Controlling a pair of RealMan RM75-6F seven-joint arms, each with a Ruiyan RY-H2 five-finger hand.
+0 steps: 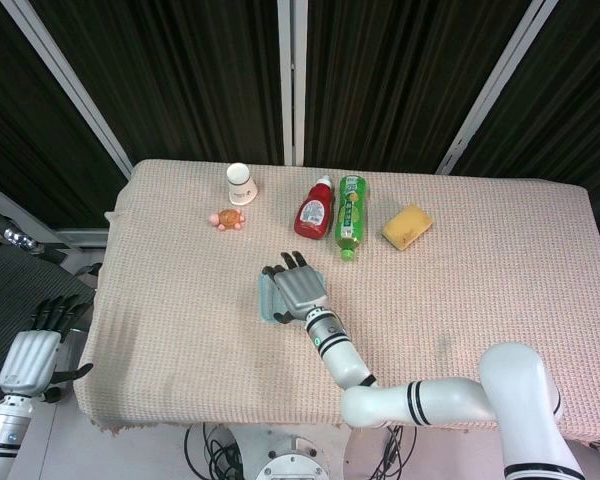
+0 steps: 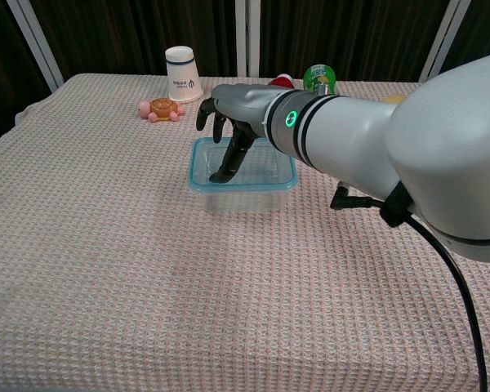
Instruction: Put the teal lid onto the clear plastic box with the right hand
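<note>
The clear plastic box point(image 2: 243, 196) stands mid-table with the teal lid point(image 2: 271, 170) lying on top of it, its teal rim showing all round. My right hand point(image 2: 233, 110) hovers over the box's left half, fingers spread and pointing down, one fingertip touching the lid. It holds nothing. From the head view the right hand point(image 1: 298, 287) covers most of the box point(image 1: 268, 300). My left hand point(image 1: 32, 352) hangs off the table's near-left corner, fingers apart and empty.
Along the far side sit a white paper cup point(image 1: 240, 184), a small turtle toy point(image 1: 227, 219), a red sauce bottle point(image 1: 313, 208), a green bottle point(image 1: 351, 217) lying down and a yellow sponge point(image 1: 407, 225). My right forearm point(image 2: 408, 155) spans the right side of the table.
</note>
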